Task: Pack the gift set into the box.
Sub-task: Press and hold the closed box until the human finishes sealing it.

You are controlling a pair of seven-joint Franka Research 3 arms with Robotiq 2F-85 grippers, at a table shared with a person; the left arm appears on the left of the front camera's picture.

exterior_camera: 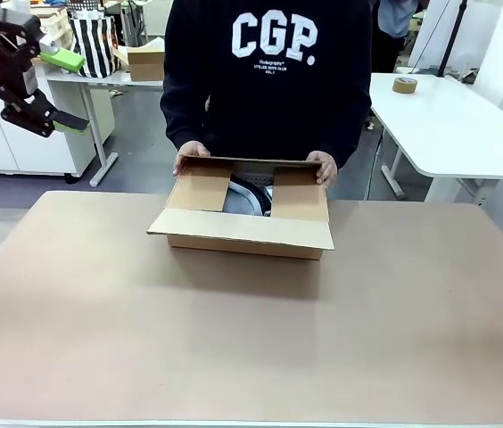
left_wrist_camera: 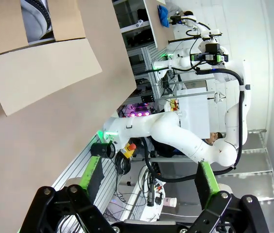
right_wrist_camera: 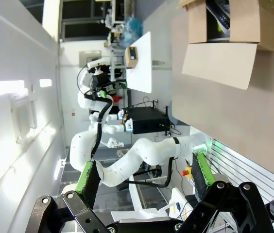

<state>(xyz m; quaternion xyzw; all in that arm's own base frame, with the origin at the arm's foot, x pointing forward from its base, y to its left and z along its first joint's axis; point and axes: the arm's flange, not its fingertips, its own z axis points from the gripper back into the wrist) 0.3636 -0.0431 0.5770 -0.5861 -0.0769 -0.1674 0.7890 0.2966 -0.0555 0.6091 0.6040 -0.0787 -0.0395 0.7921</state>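
The box (exterior_camera: 243, 234), a shallow brown carton, sits at the table's far middle with its near flap folded outward and both side flaps folded in. A grey and white item with dark parts, the gift set (exterior_camera: 249, 198), lies inside between the side flaps. A person's hands (exterior_camera: 192, 152) hold the box's far corners. My left gripper (exterior_camera: 66, 91) hangs open high at the far left, well away from the box. In the left wrist view the left gripper (left_wrist_camera: 149, 177) is open and empty, with the box (left_wrist_camera: 40, 73) far off. The right gripper (right_wrist_camera: 144, 178) is open and empty, the box (right_wrist_camera: 222, 60) distant.
The brown table (exterior_camera: 251, 339) stretches wide in front of the box. White tables stand behind the person, with a small brown carton (exterior_camera: 147, 61), a striped bag (exterior_camera: 97, 40) and a tape roll (exterior_camera: 404, 85). The other arm (left_wrist_camera: 176, 136) shows beside the table edge.
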